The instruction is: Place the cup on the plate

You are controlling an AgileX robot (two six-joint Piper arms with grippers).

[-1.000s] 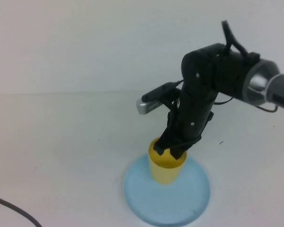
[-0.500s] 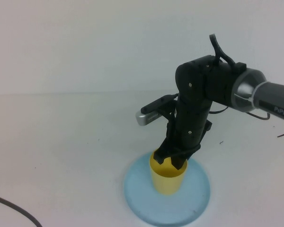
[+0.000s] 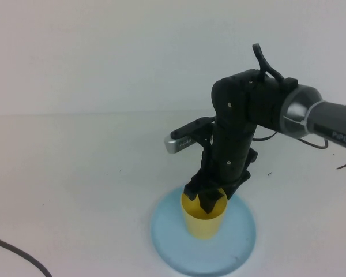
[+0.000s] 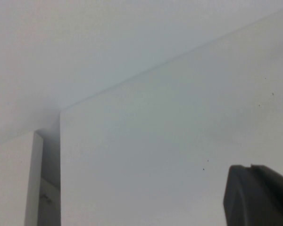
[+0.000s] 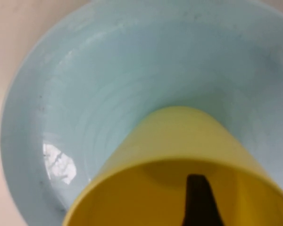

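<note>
1. Far L, near edge of the high view: a dark cable (image 3: 14,253) is lying curved on the white table (image 3: 75,173), well apart from everything else.
2. Left gripper (image 4: 259,195): not showing in the high view. In the left wrist view only a dark corner of it is poking in over bare table, so can't tell if its fingers are apart or closed, or whether it's holding anything.
3. Centre-R, near edge: the plate (image 3: 236,245), light blue, is lying flat on the table.
4. The cup (image 3: 204,222), yellow, is standing upright w/ its mouth up, on the plate's middle. Its base seems to be resting on the plate, though the contact isn't clear from the high view. The right wrist view is showing the cup (image 5: 179,155) w/ plate (image 5: 108,70) all around its lower end.
5. Right gripper (image 3: 206,196): pointing down at the cup's mouth, on the arm coming in from the R. One finger (image 5: 198,200) is sitting inside the cup, the other outside the rim, and the fingers are wide open, letting go of the wall.
6. Just L of the right arm's wrist, a silver-tipped camera (image 3: 181,130) is sticking out above the table.
</note>
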